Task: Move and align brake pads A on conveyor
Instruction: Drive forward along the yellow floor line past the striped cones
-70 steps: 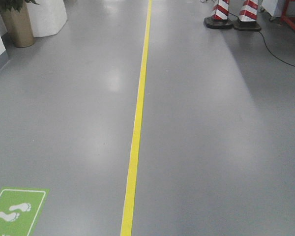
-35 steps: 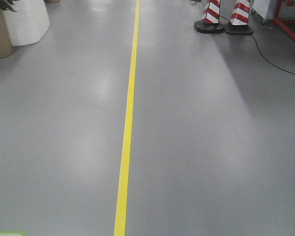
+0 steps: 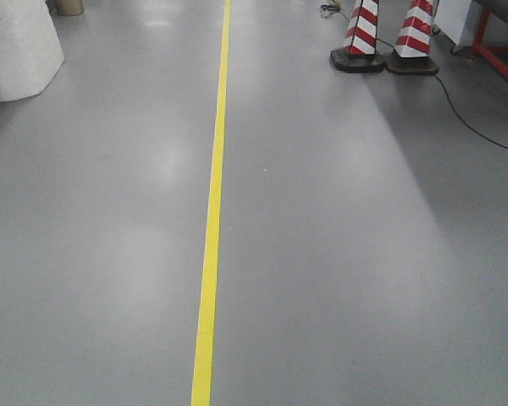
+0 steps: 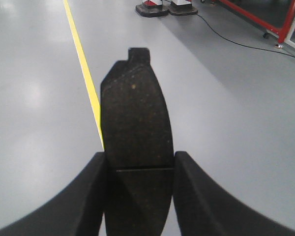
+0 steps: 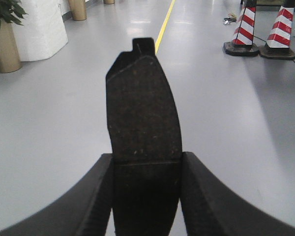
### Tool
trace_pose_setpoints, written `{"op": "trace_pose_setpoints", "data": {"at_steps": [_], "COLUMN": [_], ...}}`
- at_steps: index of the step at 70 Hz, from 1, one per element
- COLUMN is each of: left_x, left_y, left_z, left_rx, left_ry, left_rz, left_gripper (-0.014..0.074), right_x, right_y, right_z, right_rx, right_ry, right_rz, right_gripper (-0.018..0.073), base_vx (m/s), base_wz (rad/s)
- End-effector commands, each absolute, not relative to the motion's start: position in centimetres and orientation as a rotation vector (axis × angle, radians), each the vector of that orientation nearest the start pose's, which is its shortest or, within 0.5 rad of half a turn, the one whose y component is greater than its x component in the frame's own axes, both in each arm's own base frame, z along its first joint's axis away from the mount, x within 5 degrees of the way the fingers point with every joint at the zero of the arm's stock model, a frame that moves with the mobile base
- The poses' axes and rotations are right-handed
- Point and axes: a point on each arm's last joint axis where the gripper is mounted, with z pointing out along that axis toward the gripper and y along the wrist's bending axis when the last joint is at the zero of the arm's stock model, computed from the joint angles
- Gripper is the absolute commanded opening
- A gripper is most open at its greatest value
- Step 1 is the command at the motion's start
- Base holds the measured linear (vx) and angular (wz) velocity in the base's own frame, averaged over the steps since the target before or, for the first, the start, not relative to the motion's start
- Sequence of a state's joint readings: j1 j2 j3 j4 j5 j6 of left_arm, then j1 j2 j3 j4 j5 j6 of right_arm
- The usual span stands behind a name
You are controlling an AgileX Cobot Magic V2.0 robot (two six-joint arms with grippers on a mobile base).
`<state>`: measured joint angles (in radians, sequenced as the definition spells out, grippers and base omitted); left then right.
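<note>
In the left wrist view, a dark grey curved brake pad A (image 4: 135, 118) sticks forward over the floor, its end tab at the top. My left gripper (image 4: 139, 169) is shut on it, a black finger pressed to each side at its centre groove. The right wrist view shows the same hold: another brake pad A (image 5: 143, 108) stands out from my right gripper (image 5: 146, 167), which is shut on its sides. The end of the conveyor is at the top right of the front view. Neither gripper shows in the front view.
Grey floor lies ahead with a yellow line (image 3: 212, 211) running away from me. Two red-and-white cones (image 3: 381, 38) stand at the far right with a black cable (image 3: 474, 127). A red frame (image 4: 280, 27) is at the right. A white block (image 3: 17, 51) and potted plant (image 5: 5, 34) stand at the left.
The front view has advanced along the yellow line: the green footprint sticker has left the bottom edge, and the cones and white block have shifted left and down.
</note>
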<state>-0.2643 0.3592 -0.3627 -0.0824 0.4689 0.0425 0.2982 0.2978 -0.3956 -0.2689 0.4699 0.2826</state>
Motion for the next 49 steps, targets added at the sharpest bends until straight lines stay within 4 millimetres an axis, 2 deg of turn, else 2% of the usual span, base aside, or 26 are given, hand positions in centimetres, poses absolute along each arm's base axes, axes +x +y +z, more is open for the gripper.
{"op": "trace_pose_setpoints", "data": {"at_steps": [1, 49], "left_x": [8.03, 8.03], "left_y": [-2.53, -2.53], "left_z": [28.63, 28.62], "left_rx": [0.233, 0.233], "left_ry": [1.826, 1.827], "left_rz": [-0.248, -0.248], "left_gripper": [-0.0006, -0.0006], "right_x": [7.17, 7.17], "right_y": [1.13, 1.13], "right_z": [30.33, 30.33], "right_rx": [-0.165, -0.165], "right_ry": [1.72, 1.72], "right_rz": [0.127, 0.127], "right_gripper": [0.0003, 0.0003], "base_vx": [0.67, 0.69], "base_wz": [0.0, -0.01]}}
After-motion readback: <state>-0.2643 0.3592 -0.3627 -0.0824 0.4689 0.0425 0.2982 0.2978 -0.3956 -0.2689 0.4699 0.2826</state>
